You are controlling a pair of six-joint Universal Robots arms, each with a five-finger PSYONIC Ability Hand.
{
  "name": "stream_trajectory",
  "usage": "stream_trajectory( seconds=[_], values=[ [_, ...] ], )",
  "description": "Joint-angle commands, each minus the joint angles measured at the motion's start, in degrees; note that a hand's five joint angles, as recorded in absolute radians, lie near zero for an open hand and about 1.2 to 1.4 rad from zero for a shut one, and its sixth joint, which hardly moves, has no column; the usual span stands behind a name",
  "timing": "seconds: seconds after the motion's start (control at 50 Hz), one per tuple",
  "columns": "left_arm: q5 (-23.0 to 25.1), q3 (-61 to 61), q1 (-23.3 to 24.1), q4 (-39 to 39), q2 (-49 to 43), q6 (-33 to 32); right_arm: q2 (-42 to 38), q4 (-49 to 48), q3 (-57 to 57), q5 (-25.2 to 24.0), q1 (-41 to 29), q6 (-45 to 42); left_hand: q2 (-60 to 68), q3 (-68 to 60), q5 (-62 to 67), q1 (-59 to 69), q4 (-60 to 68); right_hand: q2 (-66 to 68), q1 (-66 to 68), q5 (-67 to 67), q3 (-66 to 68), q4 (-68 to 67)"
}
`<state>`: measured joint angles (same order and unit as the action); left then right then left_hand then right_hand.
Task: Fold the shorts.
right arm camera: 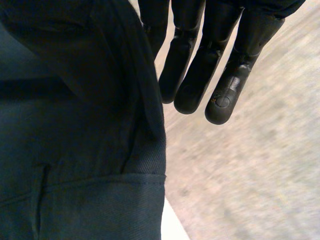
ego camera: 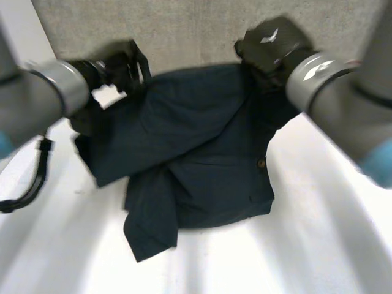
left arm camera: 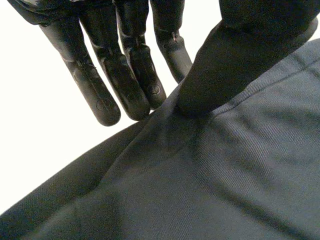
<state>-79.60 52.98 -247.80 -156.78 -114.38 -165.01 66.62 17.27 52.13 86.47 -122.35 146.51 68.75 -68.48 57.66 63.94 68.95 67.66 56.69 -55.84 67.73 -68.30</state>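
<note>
Two black robot hands hold the far edge of a pair of dark navy woven-cloth shorts point(ego camera: 202, 153), which hang crumpled above the white table point(ego camera: 318, 245), one leg trailing toward the robot. At the left, the left hand point(ego camera: 122, 70) has the far left corner. Its thumb presses down on the cloth and its straight fingers reach past the edge, so it pinches the shorts. In the middle the fabric is bunched and creased, not yet flat. At the right, the right hand point(ego camera: 269, 46) is at the far right corner, up in front of the grey wall point(right arm camera: 250, 165). The waistband runs up beside its straight fingers to the palm, and it appears to grip the cloth there. The step looks like spreading the shorts before any fold. The next move likely calls for both hands to draw apart evenly and lay the cloth flat.
</note>
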Motion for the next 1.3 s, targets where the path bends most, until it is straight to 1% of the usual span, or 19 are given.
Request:
stream_trajectory(
  seconds=[0.02, 0.12, 0.14, 0.16, 0.18, 0.2, 0.24, 0.34, 0.5, 0.62, 0.7, 0.76, 0.88, 0.96, 1.04, 1.12, 1.18, 1.2, 1.3],
  values=[
    [-4.2, -16.9, -0.2, -6.8, -23.7, -2.6, -21.1, -4.7, -16.1, 0.0, 0.0, 0.8, 11.2, -11.5, 12.3, 16.1, 11.0, 12.3, 23.3, -14.2, 12.3, -11.7],
    [-9.0, -22.2, -0.6, -21.3, -30.3, -7.2, -30.7, -20.3, -20.0, -0.3, 0.0, 0.2, 11.2, -11.5, 12.3, 16.1, 11.0, 12.3, 23.3, -14.2, 12.3, -11.7],
    [-9.6, -22.1, -0.7, -24.1, -30.5, -8.2, -32.6, -26.4, -19.5, -1.0, 0.0, -0.2, 5.3, -5.5, 6.4, 10.1, 5.1, -13.4, -2.4, 11.6, -13.5, 14.1],
    [-11.0, -21.5, -0.7, -29.4, -30.6, -10.1, -33.5, -28.8, -19.3, -1.1, 0.0, -0.4, -13.8, 13.5, -12.7, -9.0, -14.0, -34.7, -23.7, 32.8, -34.7, 35.3],
    [-11.5, -21.1, -0.7, -31.6, -30.6, -11.0, -34.4, -30.9, -19.4, -1.0, 0.1, -0.7, -25.3, 25.0, -24.2, -20.5, -25.5, -55.7, -44.7, 53.9, -55.8, 56.3],
    [-12.0, -20.5, -0.7, -33.7, -30.6, -11.9, -35.0, -32.2, -19.3, -1.0, 0.1, -1.0, -35.4, 35.1, -34.3, -30.6, -35.6, -57.7, -46.7, 55.8, -57.7, 58.3],
    [-12.9, -18.5, -0.5, -38.0, -29.7, -14.2, -35.8, -31.4, -19.2, -0.9, 0.0, -1.9, -58.8, 58.5, -57.7, -53.9, -59.0, -57.7, -46.7, 55.8, -57.7, 58.3],
    [-12.7, -10.0, 0.8, -39.0, -23.8, -17.3, -31.7, -23.9, -16.7, -0.3, 0.1, -1.2, -58.8, 58.5, -57.7, -53.9, -59.0, -57.7, -46.7, 55.8, -57.7, 58.3],
    [-12.7, 11.8, 2.8, -38.2, -5.3, -21.4, -15.6, -8.6, -2.7, -0.7, 3.2, 1.9, -58.2, 57.9, -57.1, -53.4, -58.4, -57.7, -46.7, 55.8, -57.7, 58.3],
    [-12.7, 28.3, 9.3, -31.2, 6.2, -22.2, -6.8, 2.0, 13.2, -3.7, 4.0, 3.2, -55.9, 55.6, -54.8, -51.0, -56.1, -56.8, -45.8, 54.9, -56.8, 57.4],
    [-13.2, 34.4, 13.5, -25.9, 7.8, -21.5, -5.5, -0.9, 22.7, -5.7, 4.9, 4.6, -50.2, 49.9, -49.1, -45.3, -50.3, -49.8, -38.9, 48.0, -49.9, 50.5],
    [-13.3, 37.0, 15.6, -24.3, 6.5, -21.5, -5.5, -7.7, 28.5, -7.4, 5.0, 6.2, -44.3, 44.0, -43.2, -39.5, -44.5, -49.0, -38.0, 47.2, -49.1, 49.6],
    [-14.3, 37.8, 17.7, -26.2, -1.5, -21.6, -7.9, -19.6, 33.0, -8.7, 5.0, 9.8, -37.2, 36.9, -36.1, -32.4, -37.4, -41.9, -31.0, 40.1, -42.0, 42.6],
    [-18.9, 35.1, 17.8, -28.3, -5.8, -21.7, -13.6, -22.2, 31.5, -8.4, 4.5, 12.1, -37.2, 36.9, -36.1, -32.4, -37.4, -41.8, -30.8, 39.9, -41.8, 42.4],
    [-24.3, 33.1, 16.7, -29.7, -7.7, -22.3, -16.2, -22.5, 29.3, -8.1, 4.4, 12.4, -36.8, 36.6, -35.7, -32.0, -37.0, -36.4, -25.4, 34.6, -36.5, 37.0],
    [-26.4, 32.5, 14.2, -30.3, -8.5, -22.5, -16.7, -23.9, 28.2, -8.0, 4.4, 12.4, -37.0, 36.7, -35.9, -32.2, -37.2, -15.4, -4.4, 13.6, -15.5, 16.0],
    [-26.5, 32.4, 12.6, -30.4, -8.3, -23.2, -16.9, -24.7, 27.3, -7.3, 4.5, 12.4, -37.2, 36.9, -36.1, -32.4, -37.4, 7.9, 18.9, -9.8, 7.9, -7.3],
    [-26.6, 32.2, 10.3, -30.5, -8.2, -24.9, -16.9, -24.7, 27.2, -6.8, 4.5, 12.5, -37.5, 37.2, -36.4, -32.7, -37.7, 12.3, 23.3, -14.1, 12.2, -11.7],
    [-26.7, 32.5, 5.7, -31.1, -8.0, -29.3, -15.7, -24.1, 27.4, -4.2, 4.8, 12.0, -37.7, 37.4, -36.6, -32.9, -37.9, 12.3, 23.3, -14.2, 12.3, -11.7]
  ],
)
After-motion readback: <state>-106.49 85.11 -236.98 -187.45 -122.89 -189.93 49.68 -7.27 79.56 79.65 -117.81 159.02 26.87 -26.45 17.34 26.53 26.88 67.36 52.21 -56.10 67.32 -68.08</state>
